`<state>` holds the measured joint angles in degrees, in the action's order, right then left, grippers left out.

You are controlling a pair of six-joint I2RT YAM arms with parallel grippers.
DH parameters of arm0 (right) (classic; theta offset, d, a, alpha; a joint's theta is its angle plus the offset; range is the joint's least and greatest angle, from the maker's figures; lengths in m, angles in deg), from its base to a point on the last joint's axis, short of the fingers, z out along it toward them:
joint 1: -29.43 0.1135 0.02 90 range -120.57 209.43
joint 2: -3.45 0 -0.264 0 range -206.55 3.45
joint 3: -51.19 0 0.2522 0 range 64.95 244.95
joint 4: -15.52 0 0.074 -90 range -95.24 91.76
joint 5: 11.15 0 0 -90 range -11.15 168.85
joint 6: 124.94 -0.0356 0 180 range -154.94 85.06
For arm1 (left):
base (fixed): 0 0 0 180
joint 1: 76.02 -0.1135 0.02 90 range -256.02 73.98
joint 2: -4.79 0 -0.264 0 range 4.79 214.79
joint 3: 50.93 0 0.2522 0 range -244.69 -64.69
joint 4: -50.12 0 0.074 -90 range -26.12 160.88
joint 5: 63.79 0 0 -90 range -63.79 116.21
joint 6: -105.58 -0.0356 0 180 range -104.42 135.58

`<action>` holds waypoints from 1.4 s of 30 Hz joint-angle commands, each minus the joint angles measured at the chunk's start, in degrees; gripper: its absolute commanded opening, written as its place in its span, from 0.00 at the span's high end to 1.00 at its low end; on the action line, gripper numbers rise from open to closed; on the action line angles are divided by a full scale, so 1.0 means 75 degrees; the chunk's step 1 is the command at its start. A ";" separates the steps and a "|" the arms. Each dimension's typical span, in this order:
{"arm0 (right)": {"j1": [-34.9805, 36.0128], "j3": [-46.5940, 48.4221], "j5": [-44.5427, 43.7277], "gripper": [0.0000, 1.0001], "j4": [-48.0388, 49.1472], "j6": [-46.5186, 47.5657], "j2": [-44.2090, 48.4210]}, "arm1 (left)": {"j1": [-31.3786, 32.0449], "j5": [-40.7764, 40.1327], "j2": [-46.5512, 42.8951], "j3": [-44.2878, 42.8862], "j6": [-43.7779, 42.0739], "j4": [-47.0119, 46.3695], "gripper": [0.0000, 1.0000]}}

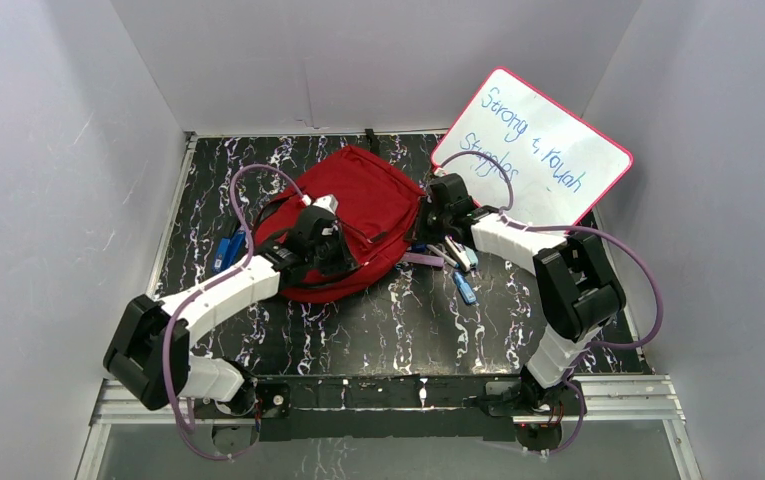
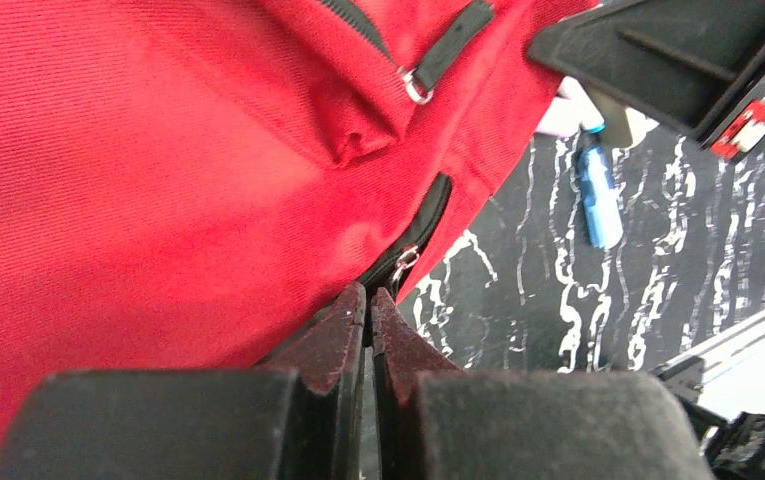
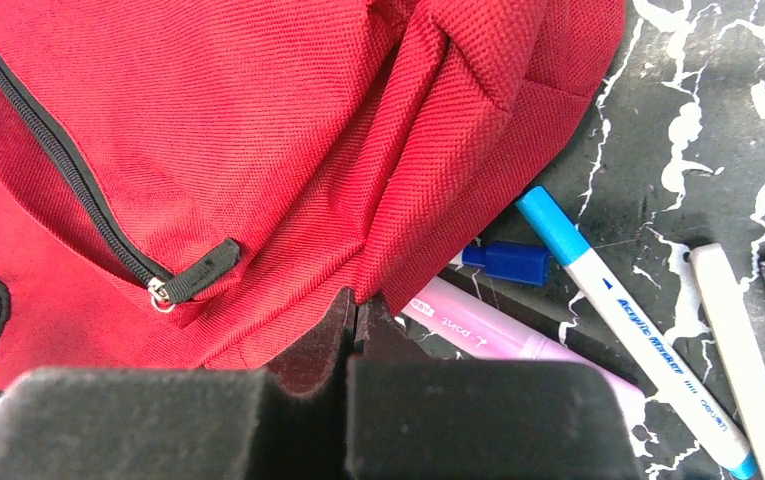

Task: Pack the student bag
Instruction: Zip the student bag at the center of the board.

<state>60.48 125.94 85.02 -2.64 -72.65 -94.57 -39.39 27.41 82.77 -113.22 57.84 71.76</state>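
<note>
Bag: front pocket zipped, looks unpacked
Pens: loose beside bag
Left claw: closed at bag edge
Right claw: closed at bag edge

One student bag, one whiteboard, at least four markers.

The student bag took up the middle of the tabletop, and both arms slanted in over it. The left gripper was pressed shut at its near edge and the right gripper at its right edge. A huddle of pens lay just beside the bag's right side, with a blue marker a little nearer. A whiteboard leaned across the far right corner. Some blue things, perhaps more pens, sat by the bag's left side. The near strip between the arm bases lay open, and the white walls closed off the other three sides.
</note>
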 commanded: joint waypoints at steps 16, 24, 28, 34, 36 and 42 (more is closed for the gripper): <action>-0.0658 0.0482 0.0160 1.00 0.0247 0.0454 -0.0120 | 0.0045 -0.2836 -0.2507 -0.0423 -0.0488 0.3905 1.00; -0.0729 0.0481 0.0184 1.00 0.0203 0.0658 -0.0207 | 0.0051 -0.5018 -0.2726 -0.0900 0.0236 0.5646 1.00; -0.0732 0.0488 0.0203 1.00 0.0115 0.0863 -0.0155 | 0.0039 -0.5754 -0.2662 -0.0858 0.0535 0.5845 1.00; -0.0741 0.0314 0.0596 0.88 -0.0019 0.1875 0.0425 | 0.0039 -0.5082 -0.2618 -0.0773 -0.0354 0.4545 1.00; -0.0741 0.0185 0.0757 0.70 -0.0026 0.2280 0.0803 | 0.0038 -0.4800 -0.2647 -0.0768 -0.0635 0.4093 1.00; -0.0247 -0.0456 0.1937 0.49 0.0751 0.3331 0.1898 | 0.0038 -0.4034 -0.2677 -0.0794 -0.1095 0.3474 1.00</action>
<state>55.47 124.46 92.95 -3.25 -55.69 -86.35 -39.04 -4.79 63.80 -118.23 52.97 102.12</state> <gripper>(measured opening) 0.489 0.010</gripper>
